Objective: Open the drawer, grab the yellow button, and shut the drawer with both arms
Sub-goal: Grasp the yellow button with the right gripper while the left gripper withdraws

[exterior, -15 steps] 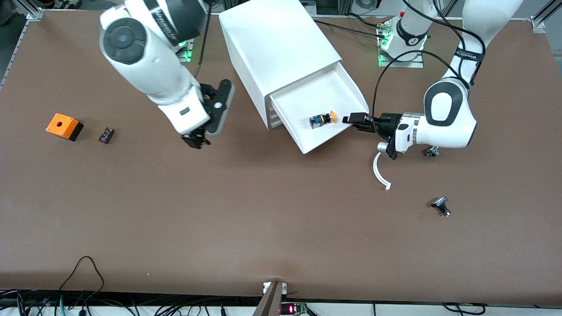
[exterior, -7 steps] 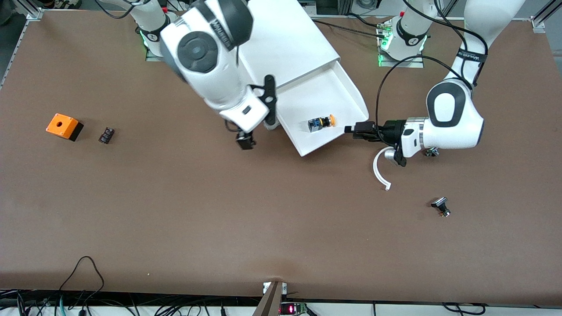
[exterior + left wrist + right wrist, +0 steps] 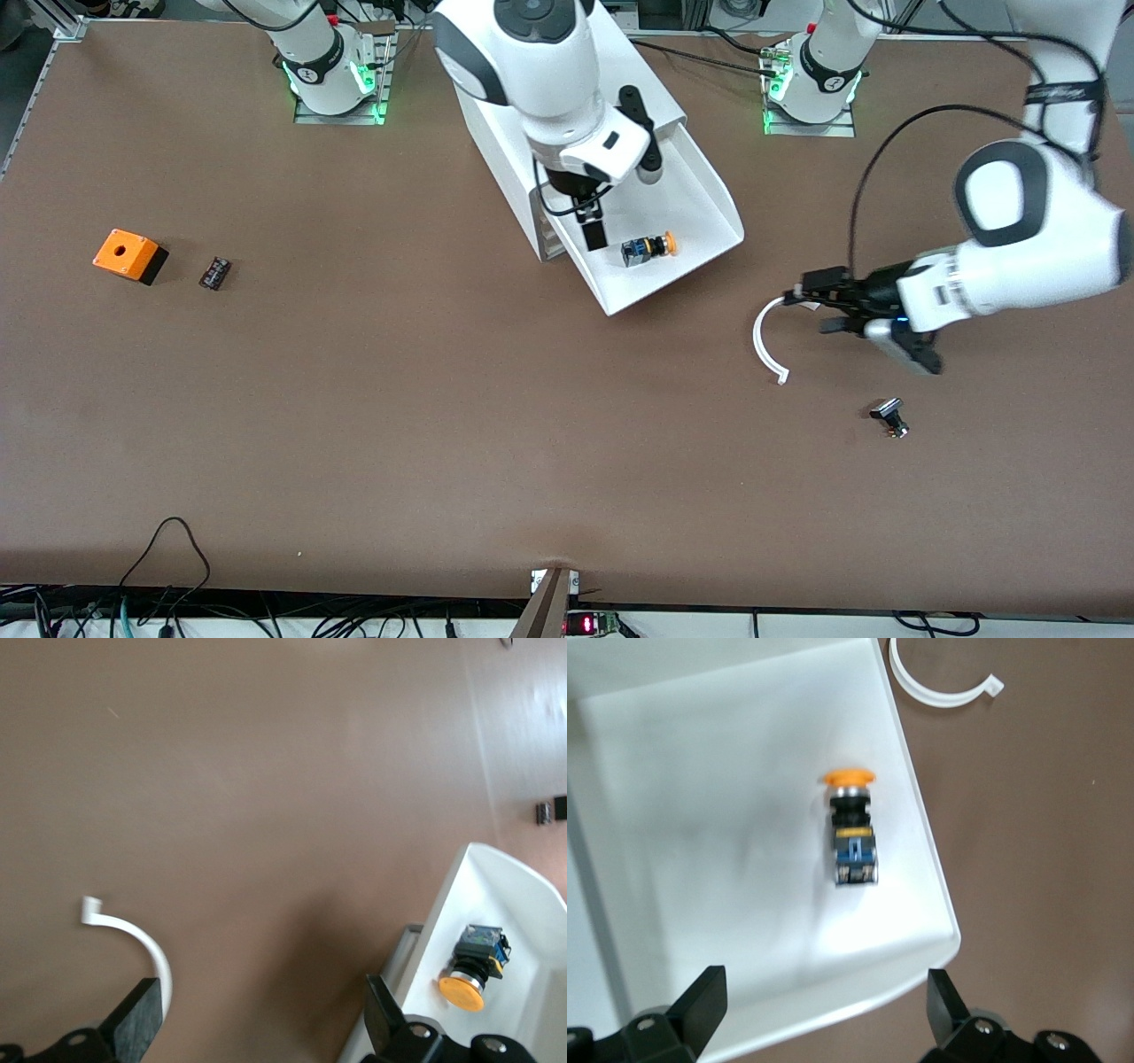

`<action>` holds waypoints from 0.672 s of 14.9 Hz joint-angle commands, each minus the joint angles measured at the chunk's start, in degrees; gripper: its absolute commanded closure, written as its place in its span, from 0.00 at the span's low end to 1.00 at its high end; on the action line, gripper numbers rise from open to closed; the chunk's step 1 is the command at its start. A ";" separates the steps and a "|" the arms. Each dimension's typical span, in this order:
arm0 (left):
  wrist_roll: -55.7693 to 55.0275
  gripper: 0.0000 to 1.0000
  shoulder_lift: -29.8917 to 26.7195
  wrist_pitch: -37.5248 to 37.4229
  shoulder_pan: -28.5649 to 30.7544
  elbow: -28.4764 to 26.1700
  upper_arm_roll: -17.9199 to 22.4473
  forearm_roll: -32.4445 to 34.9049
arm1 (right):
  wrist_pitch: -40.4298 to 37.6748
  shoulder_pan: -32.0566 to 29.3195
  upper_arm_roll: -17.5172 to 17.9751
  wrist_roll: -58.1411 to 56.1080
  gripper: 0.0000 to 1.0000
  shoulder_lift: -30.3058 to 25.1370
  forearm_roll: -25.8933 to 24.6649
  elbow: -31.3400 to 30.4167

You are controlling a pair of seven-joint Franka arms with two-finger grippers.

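Two grippers stand with fingers spread wide and empty. The right gripper point(image 3: 592, 226), upper centre of the front view, hangs over the drawer point(image 3: 709, 190), which stands pulled out of the cabinet point(image 3: 532, 62). The button point(image 3: 648, 246) lies on its side on the drawer floor, orange cap pointing toward the left arm's end of the table, well inside the front rim; in the right wrist view it point(image 3: 852, 828) sits between the two fingers' line but above them in the frame. The left gripper point(image 3: 819, 310), at right centre of the front view, is over bare table beside a curved white strip point(image 3: 764, 341), clear of the drawer.

Likely next is a descent onto the button. The risks, as I judge them: the round body may roll or skid on the smooth tray if one finger meets it first; a pinch on the cap could let it slip out; fingers dropping too deep would press the thin tray floor. The left arm, if it returns early to shut the drawer, could meet the right arm.
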 commanded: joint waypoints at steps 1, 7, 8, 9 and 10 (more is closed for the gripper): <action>-0.57 0.00 -3.04 -0.93 0.89 1.14 2.47 1.71 | 2.71 2.10 -1.03 -0.93 0.00 7.08 -0.58 6.52; -1.19 0.00 -4.63 -10.85 0.45 12.37 5.47 19.17 | 5.62 3.51 -2.44 1.97 0.00 10.17 -0.49 7.32; -1.36 0.00 -4.72 -12.17 0.28 14.22 5.39 22.08 | 6.06 3.68 -2.53 1.97 0.00 10.69 -0.49 7.32; -2.23 0.00 -5.07 -12.88 0.01 15.37 5.21 24.72 | 6.32 3.86 -2.62 1.97 0.00 10.96 -0.49 7.32; -4.16 0.00 -5.24 -13.67 -0.08 16.16 5.12 26.92 | 6.76 4.04 -2.88 2.06 0.00 11.22 -0.49 7.32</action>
